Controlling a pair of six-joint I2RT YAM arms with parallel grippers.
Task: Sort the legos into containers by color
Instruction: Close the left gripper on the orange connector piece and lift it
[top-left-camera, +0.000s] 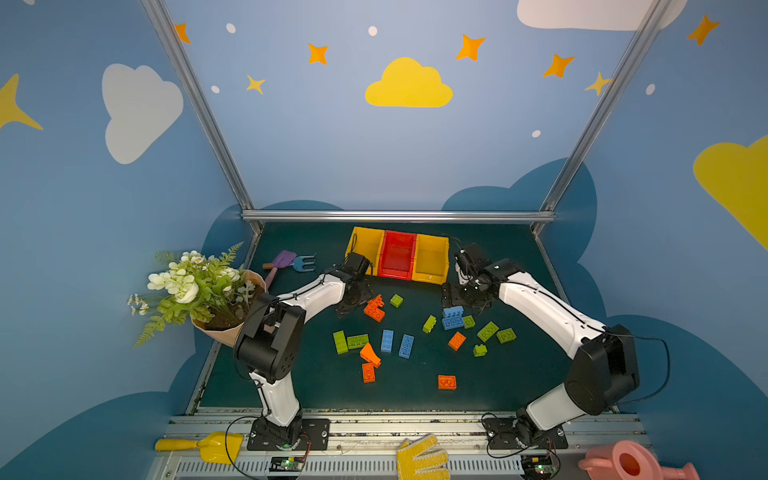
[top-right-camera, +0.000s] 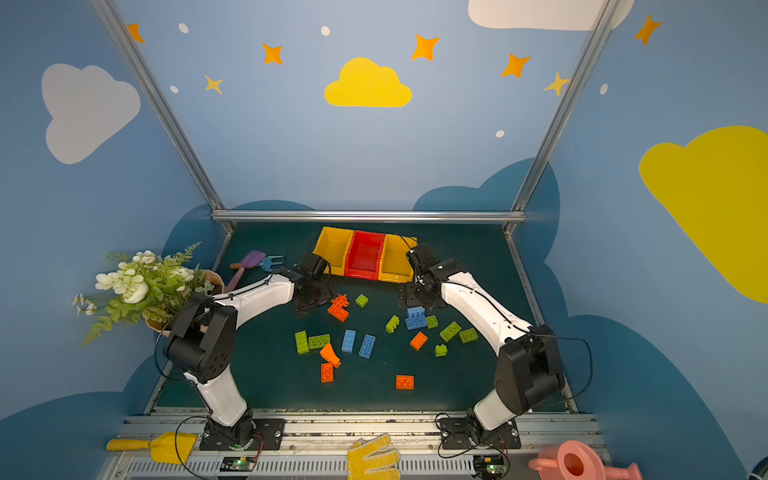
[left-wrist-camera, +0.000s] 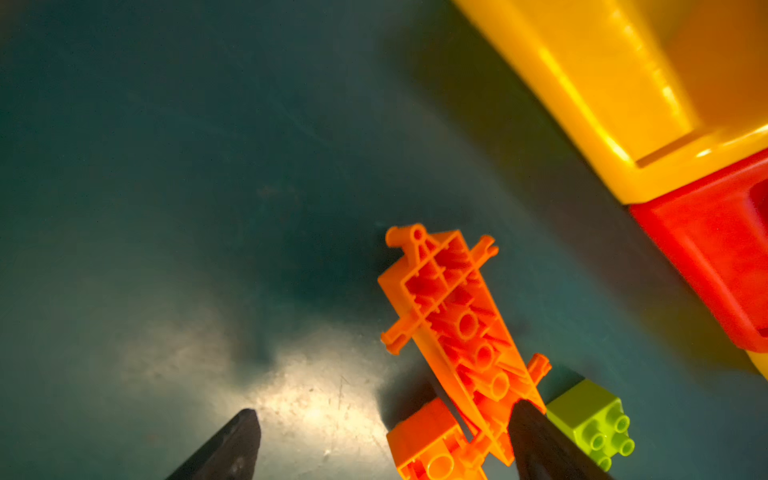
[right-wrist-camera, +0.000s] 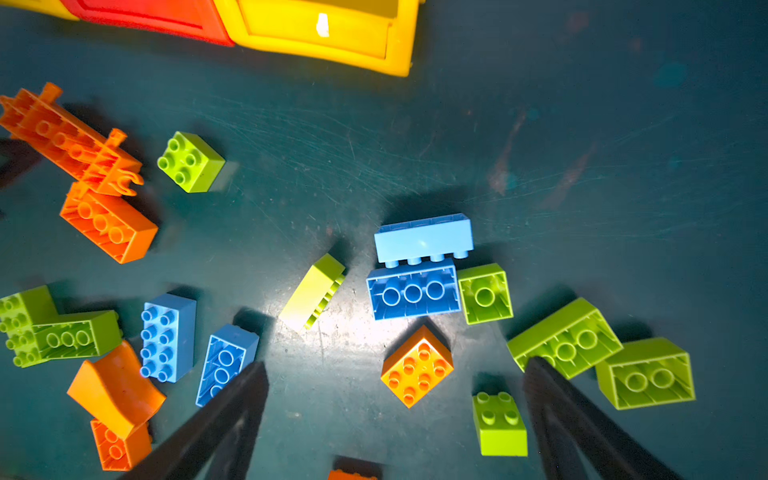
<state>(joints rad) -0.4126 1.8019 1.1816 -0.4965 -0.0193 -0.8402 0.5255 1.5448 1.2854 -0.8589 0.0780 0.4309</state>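
Observation:
Three joined containers (top-left-camera: 394, 274), a red one between two yellow ones, stand at the back of the dark green table. Orange, lime green and light blue legos lie scattered in front of them. My left gripper (top-left-camera: 353, 305) is open and low beside a ribbed orange piece (left-wrist-camera: 453, 316) and an orange brick (left-wrist-camera: 428, 440). These two lie just inside one of its fingers (left-wrist-camera: 540, 444), with a green cube (left-wrist-camera: 594, 419) beyond it. My right gripper (right-wrist-camera: 397, 368) hangs open over two blue bricks (right-wrist-camera: 415, 270), an orange square brick (right-wrist-camera: 417, 365) and a small green brick (right-wrist-camera: 498, 424). It holds nothing.
A tan pot of flowers (top-left-camera: 208, 299) leans at the table's left edge, close to the left arm. Purple and blue toy tools (top-left-camera: 286, 262) lie at the back left. On the front rail are a yellow scoop (top-left-camera: 208, 446), a yellow glove (top-left-camera: 422, 457) and a pink watering can (top-left-camera: 636, 461).

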